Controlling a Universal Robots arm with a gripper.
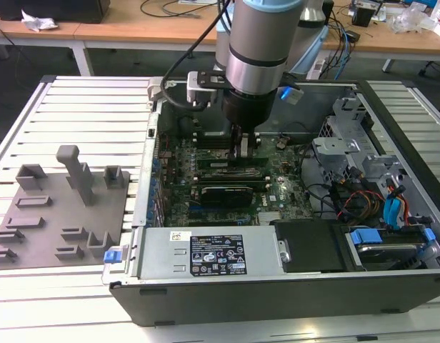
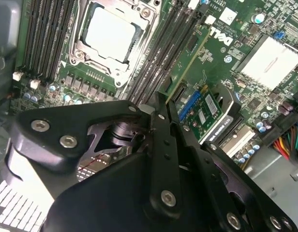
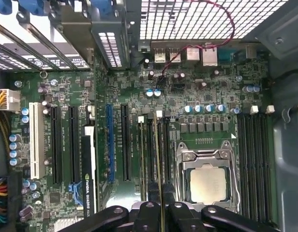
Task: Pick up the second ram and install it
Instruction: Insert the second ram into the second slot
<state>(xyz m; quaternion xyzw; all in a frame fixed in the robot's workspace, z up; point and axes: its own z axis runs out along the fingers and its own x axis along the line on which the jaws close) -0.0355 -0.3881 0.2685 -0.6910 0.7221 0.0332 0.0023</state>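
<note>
The thin dark green memory stick point(image 3: 157, 159) stands edge-on, pinched between the closed jaws of the black gripper point(image 3: 161, 205), so its chips are hard to make out; in the first wrist view it reads as a narrow pale line running toward twelve o'clock from the jaws, right over the black memory slots point(image 3: 161, 150). In the second wrist view the stick point(image 2: 186, 65) slants toward one o'clock, its near end hidden behind the black jaw linkage point(image 2: 163, 159). At three o'clock of the stick in the first wrist view lies the square silver processor point(image 3: 208, 185) in its shiny metal frame. In the exterior view the gripper point(image 1: 243, 148) reaches down into the open grey computer case point(image 1: 277, 286) on the slatted white surface point(image 1: 77, 93); at nine o'clock sits the grey plastic holder block point(image 1: 63, 207).
</note>
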